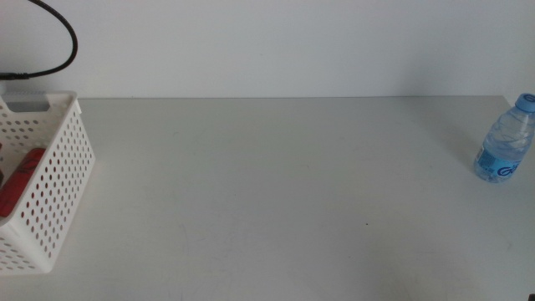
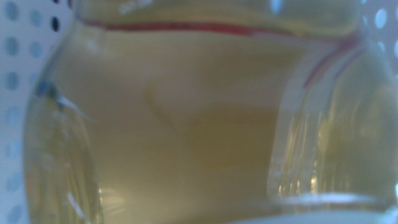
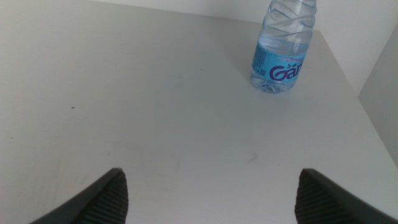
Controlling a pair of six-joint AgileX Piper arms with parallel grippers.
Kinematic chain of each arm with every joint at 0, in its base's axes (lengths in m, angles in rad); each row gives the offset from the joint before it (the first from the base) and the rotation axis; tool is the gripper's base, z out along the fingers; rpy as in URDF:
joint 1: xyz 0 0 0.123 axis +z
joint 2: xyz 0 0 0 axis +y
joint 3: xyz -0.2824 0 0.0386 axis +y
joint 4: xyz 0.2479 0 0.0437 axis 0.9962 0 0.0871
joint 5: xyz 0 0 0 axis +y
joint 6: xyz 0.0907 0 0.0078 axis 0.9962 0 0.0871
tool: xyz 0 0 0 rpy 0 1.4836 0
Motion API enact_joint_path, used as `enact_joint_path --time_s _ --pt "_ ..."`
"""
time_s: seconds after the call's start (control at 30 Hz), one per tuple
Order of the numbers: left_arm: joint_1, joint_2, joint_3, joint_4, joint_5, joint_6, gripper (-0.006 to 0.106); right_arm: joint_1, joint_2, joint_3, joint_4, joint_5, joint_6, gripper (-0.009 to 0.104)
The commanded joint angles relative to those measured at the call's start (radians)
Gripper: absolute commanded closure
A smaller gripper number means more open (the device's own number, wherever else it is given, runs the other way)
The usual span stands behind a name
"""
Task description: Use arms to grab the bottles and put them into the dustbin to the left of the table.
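The white perforated dustbin (image 1: 60,171) stands at the table's left edge, with the slim red can (image 1: 20,179) lying inside it. The pale-yellow bottle (image 2: 186,124) fills the left wrist view from very close, with the dustbin's perforated wall (image 2: 11,46) showing at the corners. The left gripper's jaws do not show in any view. The clear blue-capped water bottle (image 1: 505,140) stands upright at the table's far right. It also shows in the right wrist view (image 3: 284,46). My right gripper (image 3: 211,199) is open and empty above the table, well short of that bottle.
The light-grey table (image 1: 267,184) stretches between the dustbin and the water bottle. A black cable (image 1: 60,33) hangs by the white wall above the dustbin. The table's right edge (image 3: 348,74) runs close beside the water bottle.
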Motion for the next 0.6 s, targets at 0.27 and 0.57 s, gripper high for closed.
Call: enact_joint_path --time_s 0.27,0.57 --pt "0.0 0.067 -0.03 -0.07 -0.025 0.002 0.083 -0.005 -0.021 -0.006 -0.009 -0.063 -0.009 0.001" --pt "-0.02 0.085 -0.038 -0.111 -0.026 0.039 0.007 -0.005 -0.021 -0.006 -0.009 -0.063 -0.009 0.001"
